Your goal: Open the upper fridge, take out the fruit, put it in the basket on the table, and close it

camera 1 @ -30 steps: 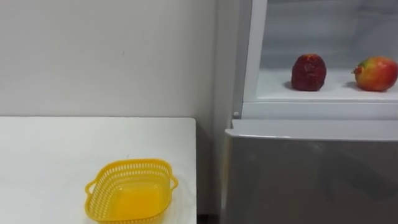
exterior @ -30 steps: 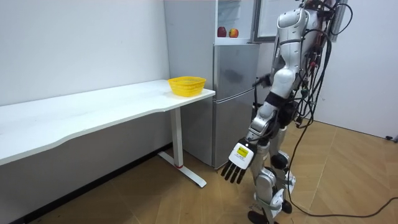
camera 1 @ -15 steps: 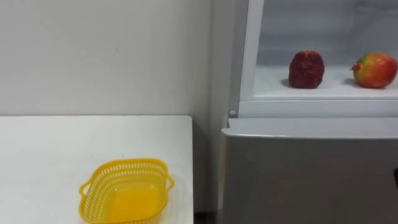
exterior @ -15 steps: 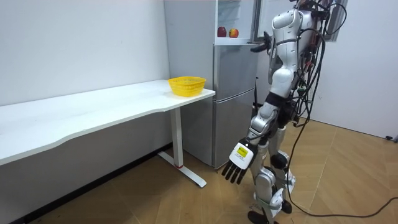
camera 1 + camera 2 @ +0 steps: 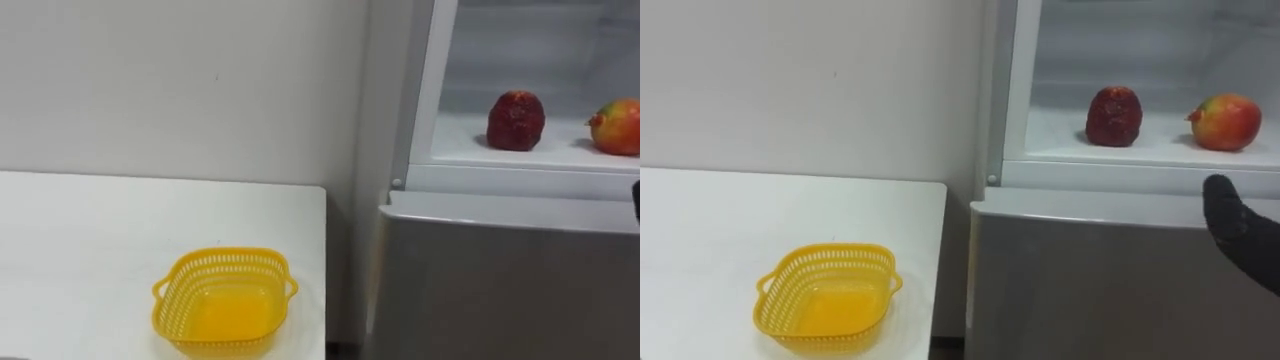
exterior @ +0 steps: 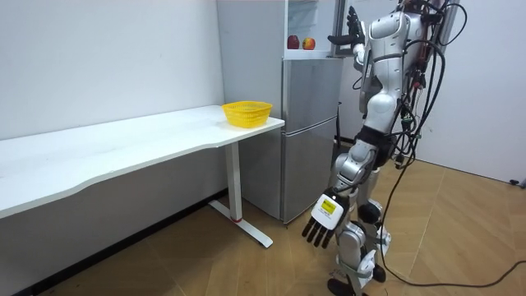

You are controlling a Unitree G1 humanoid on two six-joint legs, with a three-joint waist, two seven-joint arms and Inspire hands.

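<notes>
The upper fridge compartment stands open, and on its white shelf (image 5: 520,155) lie a dark red fruit (image 5: 516,120) and, to its right, a red and yellow fruit (image 5: 619,126). My right hand (image 5: 1240,235) is raised in front of the fridge, open, just below and right of the shelf, apart from both fruits. The room view shows that hand (image 6: 349,33) level with the shelf. My left hand (image 6: 325,218) hangs open low beside my leg. A yellow basket (image 5: 225,256) sits empty on the white table (image 5: 90,240), near its right end.
The closed grey lower fridge door (image 5: 500,290) fills the space under the shelf. A narrow gap separates the table's right edge from the fridge. In the room view I stand on a wooden floor facing the fridge (image 6: 308,123), with the long table running off to that view's left.
My right arm has risen from waist height to the level of the upper fridge shelf. The eye view has shifted a little; fruits and basket have not moved.
</notes>
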